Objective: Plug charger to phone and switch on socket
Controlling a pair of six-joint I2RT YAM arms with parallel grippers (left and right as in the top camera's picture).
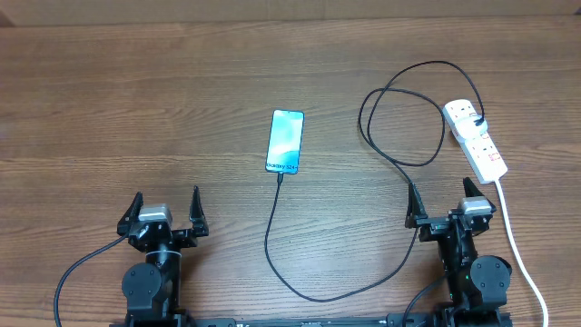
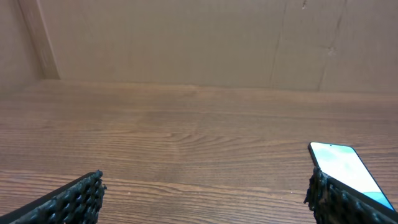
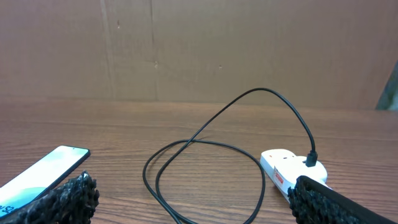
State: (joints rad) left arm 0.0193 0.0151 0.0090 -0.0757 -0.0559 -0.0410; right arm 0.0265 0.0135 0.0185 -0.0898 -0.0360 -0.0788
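We see a smartphone (image 1: 285,141) lying flat near the middle of the wooden counter (image 1: 136,91). Its blue-teal screen is lit, and the dark blue text sits at the short edge nearest the arms. The charger cable (image 1: 272,238) meets that near edge with its small tip and appears to be seated in the phone. From there it runs toward the arms and curves right in a wide bow. It passes just beside the right end effector (image 1: 440,193) and climbs into a loose loop on the far right part of the counter. It ends in a black plug (image 1: 478,123) that sits in a white adapter on the white power strip (image 1: 467,134).

The strip lies at an angle at the right edge, and its thick white cord (image 1: 522,259) trails back past the right arm. We cannot tell how its red switches (image 1: 490,153) are set.

The left end effector (image 1: 166,204) sits at the near left, well apart from the phone. Its fingers are spread wide with nothing between them. The right end effector is equally wide apart and holds nothing. In its wrist view the phone shows by one finger and the strip by the other.
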